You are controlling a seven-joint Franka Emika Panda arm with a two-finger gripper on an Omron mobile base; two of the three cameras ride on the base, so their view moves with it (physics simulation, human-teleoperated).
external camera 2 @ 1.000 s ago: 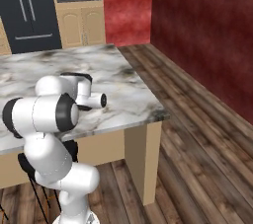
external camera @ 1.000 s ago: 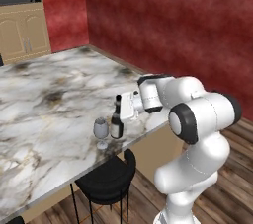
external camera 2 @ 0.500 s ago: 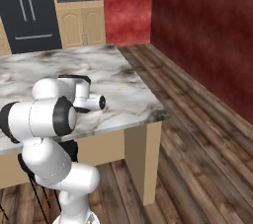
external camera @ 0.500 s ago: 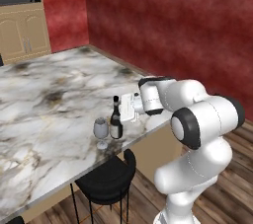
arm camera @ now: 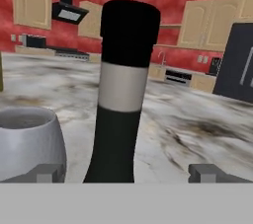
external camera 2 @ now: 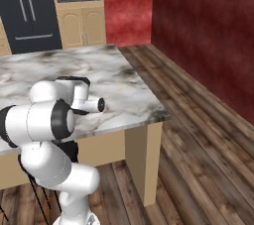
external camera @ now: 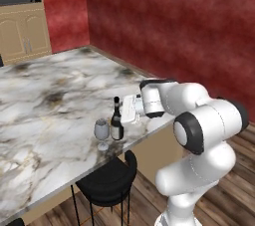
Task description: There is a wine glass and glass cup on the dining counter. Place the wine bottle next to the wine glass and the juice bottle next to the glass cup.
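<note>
hand (external camera: pixel 128 109): spread wide, empty, level with the bottle neck and just beside it, not touching | wine bottle (external camera: pixel 117 122): upright on the counter (external camera: pixel 45 115) near its front edge | wine glass (external camera: pixel 102 132): upright just beside the bottle | stool (external camera: pixel 107 182): below the counter edge

The wine bottle (external camera: pixel 117 123), slim and nearly black with a long narrow neck and a pale band, stood upright on the dining counter (external camera: pixel 45 115), near its stool-side edge. The wine glass (external camera: pixel 101 133), small, clear and stemmed with a rounded bowl, stood upright just beside the bottle, on the side away from the counter's corner.
</note>
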